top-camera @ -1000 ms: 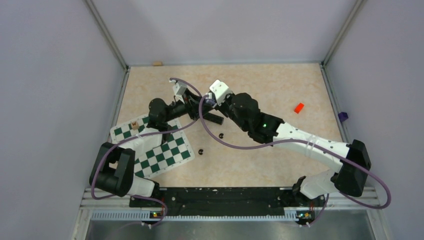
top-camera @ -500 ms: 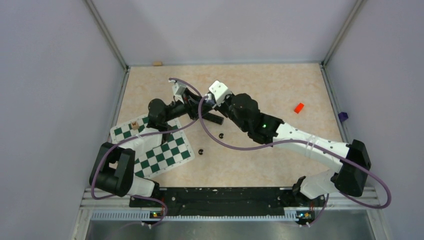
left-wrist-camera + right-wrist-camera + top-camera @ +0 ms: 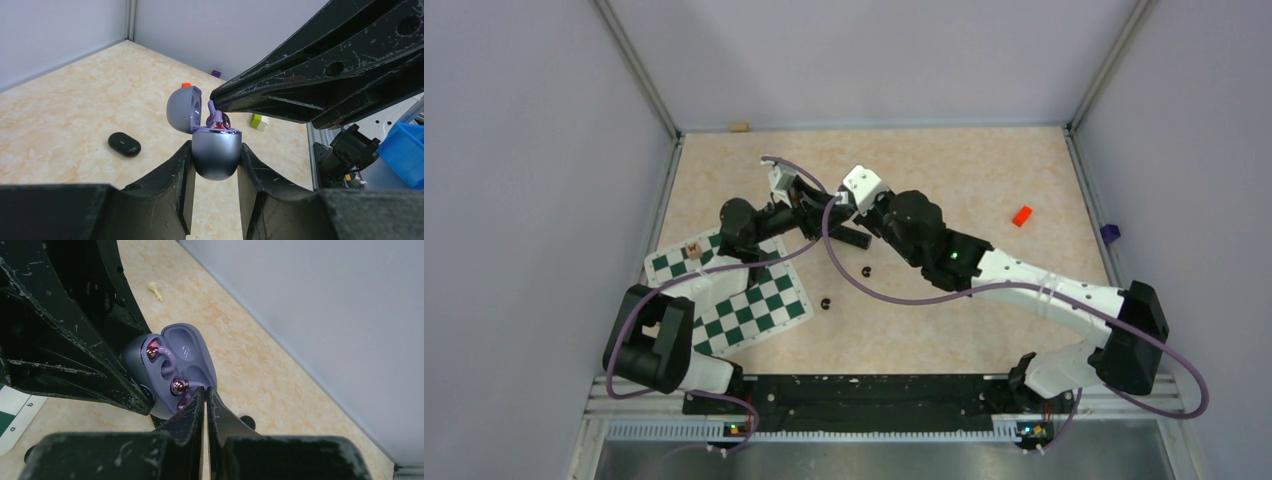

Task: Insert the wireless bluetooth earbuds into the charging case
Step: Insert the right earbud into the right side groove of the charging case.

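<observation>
The left gripper (image 3: 216, 150) clamps the open case (image 3: 215, 161) upright so the right gripper (image 3: 206, 393), pinched shut, can seat a purple bud (image 3: 179, 386).

**Two-Arm Rig Boxed Into a Robotics Lab Cell**

A robotics laboratory's test cell: plain pale panels (image 3: 524, 150) set on aluminium posts (image 3: 637, 70) close in a marble-patterned table (image 3: 944, 330) on three sides. Two robot arms, the left arm (image 3: 659, 345) and the right arm (image 3: 1044, 290), are bolted to a black rail (image 3: 864, 392) at its near edge. Purple cables (image 3: 914, 293) loop from their wrists. A blue storage bin (image 3: 407, 145) stands beyond the table's edge.
</observation>
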{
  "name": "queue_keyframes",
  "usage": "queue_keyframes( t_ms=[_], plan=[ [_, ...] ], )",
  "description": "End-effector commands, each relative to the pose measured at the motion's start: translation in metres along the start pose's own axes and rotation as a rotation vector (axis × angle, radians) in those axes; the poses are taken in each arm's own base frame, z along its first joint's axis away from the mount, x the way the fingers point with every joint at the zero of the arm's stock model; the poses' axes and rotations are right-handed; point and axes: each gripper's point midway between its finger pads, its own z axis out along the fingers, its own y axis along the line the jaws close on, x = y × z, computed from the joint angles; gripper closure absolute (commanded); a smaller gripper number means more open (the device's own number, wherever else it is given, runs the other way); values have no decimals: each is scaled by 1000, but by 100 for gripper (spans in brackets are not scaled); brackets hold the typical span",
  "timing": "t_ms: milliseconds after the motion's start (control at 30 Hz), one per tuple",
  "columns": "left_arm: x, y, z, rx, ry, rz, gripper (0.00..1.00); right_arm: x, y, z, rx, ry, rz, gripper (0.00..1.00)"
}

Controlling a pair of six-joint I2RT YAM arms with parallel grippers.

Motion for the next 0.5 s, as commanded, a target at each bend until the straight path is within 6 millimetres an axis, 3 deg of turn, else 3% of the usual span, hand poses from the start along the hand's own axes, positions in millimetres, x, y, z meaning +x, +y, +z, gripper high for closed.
queue_keyframes(
  t_ms=[0, 200, 467],
  plan=[
    [-24, -13, 4, 52, -59, 87, 100, -14, 2, -8, -23, -40, 23, 100],
    [-26, -16, 4, 62, -62, 94, 100, -12, 17, -8, -98, -39, 19, 100],
    [-27, -18, 3, 66, -66, 102, 100, -18, 14, -13, -105, -39, 15, 96]
  ],
)
